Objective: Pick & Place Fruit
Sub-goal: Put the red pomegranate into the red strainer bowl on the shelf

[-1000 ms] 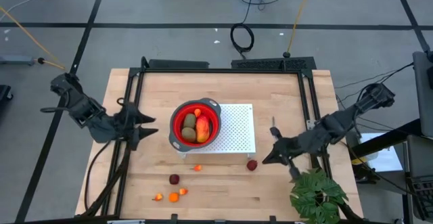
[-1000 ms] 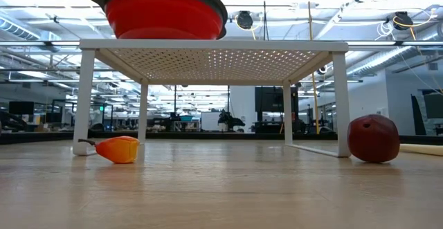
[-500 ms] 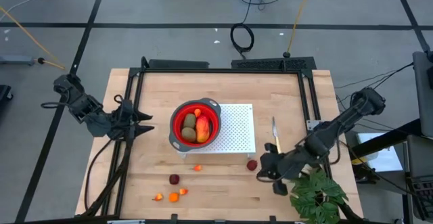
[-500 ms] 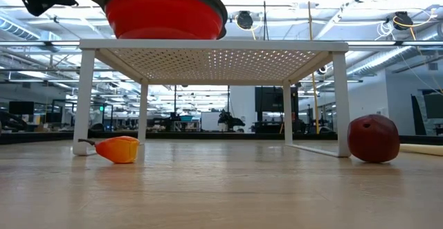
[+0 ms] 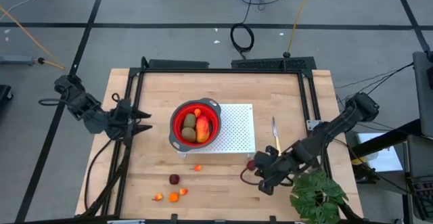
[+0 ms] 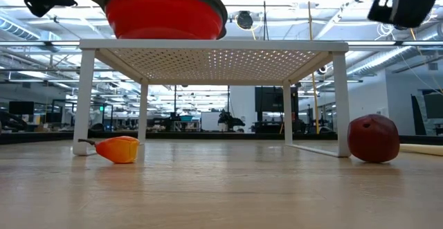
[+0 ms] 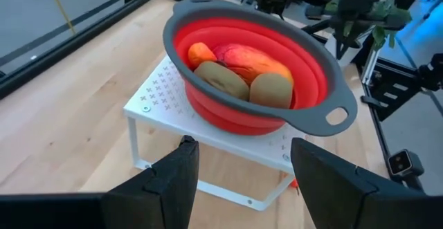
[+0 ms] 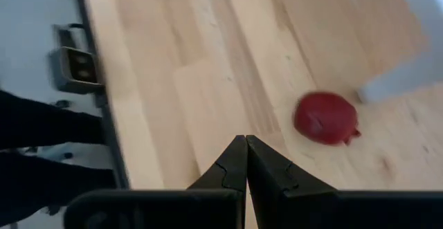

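A little in front of the table's middle, toward its right side, one dark red ball lies on the bare wood just off the front right leg of the white perforated rack. It looks small, round and smooth, so I judge it light, firm and ready to roll; a grip across its widest part, from above, seems safest.

More of the fruit is scattered toward the front left: a second dark red ball and several tiny orange bits, with one more orange bit near the rack's front. Those bits look light and awkward to pinch.

Inside the red colander on the rack sit the mango-like piece, two olive-brown ovals and an orange piece.

Just beside the first ball, the right hand hovers with its fingers pressed together, holding nothing; it would have to open before taking the ball. By the table's left edge, the left hand waits, partly open and empty.

A yellow-handled knife lies right of the rack, and a leafy plant stands at the front right corner.
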### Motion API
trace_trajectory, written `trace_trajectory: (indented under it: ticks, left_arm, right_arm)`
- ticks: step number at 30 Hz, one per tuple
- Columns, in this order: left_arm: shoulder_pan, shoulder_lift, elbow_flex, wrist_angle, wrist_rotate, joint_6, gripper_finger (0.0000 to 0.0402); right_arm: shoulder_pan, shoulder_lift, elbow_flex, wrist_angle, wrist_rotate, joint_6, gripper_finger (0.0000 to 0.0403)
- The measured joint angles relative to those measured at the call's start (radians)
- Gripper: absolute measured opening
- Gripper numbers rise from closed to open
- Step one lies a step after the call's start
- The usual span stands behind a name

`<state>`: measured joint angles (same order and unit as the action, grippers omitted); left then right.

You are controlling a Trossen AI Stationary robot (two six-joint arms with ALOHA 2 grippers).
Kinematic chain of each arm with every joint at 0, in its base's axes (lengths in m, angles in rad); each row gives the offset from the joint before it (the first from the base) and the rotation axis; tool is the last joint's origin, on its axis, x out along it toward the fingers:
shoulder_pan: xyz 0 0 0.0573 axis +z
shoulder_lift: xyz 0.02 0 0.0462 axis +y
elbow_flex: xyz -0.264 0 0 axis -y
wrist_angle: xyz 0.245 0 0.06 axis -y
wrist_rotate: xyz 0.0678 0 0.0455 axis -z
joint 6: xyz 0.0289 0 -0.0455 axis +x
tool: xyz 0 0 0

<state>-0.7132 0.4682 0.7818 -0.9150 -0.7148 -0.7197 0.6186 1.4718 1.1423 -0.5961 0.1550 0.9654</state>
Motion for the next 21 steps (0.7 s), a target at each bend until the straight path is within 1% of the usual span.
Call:
trace_trajectory:
  ticks: [4, 7, 15, 18, 21]
  left_arm:
    - [0.0, -0.016, 0.0, 0.0, 0.0, 0.031, 0.023]
    - [0.0, -0.02, 0.0, -0.001, 0.008, 0.038, 0.023]
    - [0.0, -0.019, 0.0, -0.002, 0.042, 0.062, 0.023]
    - [0.0, -0.019, 0.0, -0.002, 0.043, 0.063, 0.023]
    - [0.0, -0.019, 0.0, -0.002, 0.044, 0.068, 0.023]
  right_arm:
    - [-0.011, 0.033, 0.0, -0.023, -0.003, 0.05, 0.0]
    - [-0.022, 0.047, -0.004, -0.023, -0.029, 0.072, 0.0]
    - [-0.031, 0.045, -0.05, -0.014, -0.026, 0.194, 0.0003]
    - [-0.031, 0.045, -0.058, -0.01, -0.025, 0.214, 0.0016]
    - [-0.031, 0.045, -0.066, -0.007, -0.024, 0.236, 0.0043]
